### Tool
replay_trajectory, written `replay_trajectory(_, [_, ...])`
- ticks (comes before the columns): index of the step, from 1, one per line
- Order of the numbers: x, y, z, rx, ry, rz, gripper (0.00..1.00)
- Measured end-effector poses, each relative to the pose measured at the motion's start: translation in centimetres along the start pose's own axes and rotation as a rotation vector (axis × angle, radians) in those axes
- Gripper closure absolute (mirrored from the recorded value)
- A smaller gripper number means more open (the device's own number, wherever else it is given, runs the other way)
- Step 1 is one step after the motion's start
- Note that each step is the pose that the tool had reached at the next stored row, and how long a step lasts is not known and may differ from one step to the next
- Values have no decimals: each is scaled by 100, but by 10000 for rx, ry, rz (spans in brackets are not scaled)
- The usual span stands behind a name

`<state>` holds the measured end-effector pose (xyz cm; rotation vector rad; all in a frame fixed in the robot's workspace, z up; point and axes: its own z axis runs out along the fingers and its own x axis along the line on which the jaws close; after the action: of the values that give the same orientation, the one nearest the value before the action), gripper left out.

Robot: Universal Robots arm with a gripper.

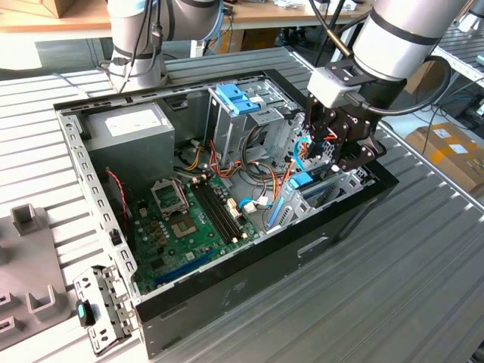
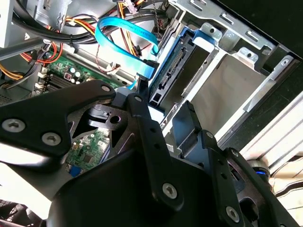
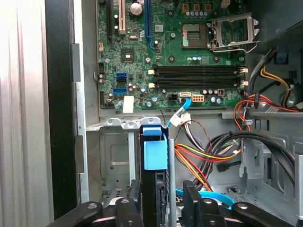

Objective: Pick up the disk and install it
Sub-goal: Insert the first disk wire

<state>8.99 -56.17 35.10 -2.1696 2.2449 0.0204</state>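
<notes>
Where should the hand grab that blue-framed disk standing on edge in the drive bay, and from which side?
I'd pinch the disk across its two flat faces at the exposed upper edge, coming straight down through the open case. It stands on edge, and the bay walls flank its lower part.

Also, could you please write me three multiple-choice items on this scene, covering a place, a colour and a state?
1. Where is the disk? A outside the case; B in the drive cage, under the gripper; C flat on the motherboard.
2. Its carrier frame is: A red; B yellow; C blue.
3. The case is: A open; B closed; C upside down.

Answers:
1. B, it stands on edge in the cage in the first wrist view.
2. C, the plastic is bright blue.
3. A, the motherboard lies exposed.
</notes>
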Motion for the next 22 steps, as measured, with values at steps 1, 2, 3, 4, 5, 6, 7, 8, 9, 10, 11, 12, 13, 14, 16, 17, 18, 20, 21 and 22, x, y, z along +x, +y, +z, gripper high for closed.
replay_trajectory(1, [0,0,3,0,1,0,51])
replay_trajectory(2, [0,0,3,0,0,0,51])
replay_trajectory(3, [0,0,3,0,1,0,51])
replay_trajectory(4, [0,0,3,0,0,1,51])
replay_trajectory(5, [0,0,3,0,1,0,51])
replay_trajectory(6, [0,0,3,0,0,0,51])
replay_trajectory(7, [0,0,4,0,0,0,51])
replay_trajectory(8, [0,0,3,0,1,0,51])
replay_trajectory(9, [0,0,4,0,0,1,51])
replay_trajectory(10, [0,0,4,0,0,0,51])
replay_trajectory(11, [0,0,4,0,0,1,51])
replay_trajectory(12, [0,0,3,0,-2,0,51])
replay_trajectory(13, [0,0,-7,2,0,0,51])
replay_trajectory(14, [-1,0,-25,11,0,0,51])
replay_trajectory(16, [-3,0,-53,24,-1,-1,51])
replay_trajectory(17, [-5,0,-83,35,-1,-1,51])
replay_trajectory(18, [-7,0,-104,41,0,0,51])
replay_trajectory(20, [-10,0,-111,44,-5,-1,51])
replay_trajectory(21, [-14,0,-122,46,-1,-1,51])
replay_trajectory(22, [-17,0,-127,47,-2,-1,51])
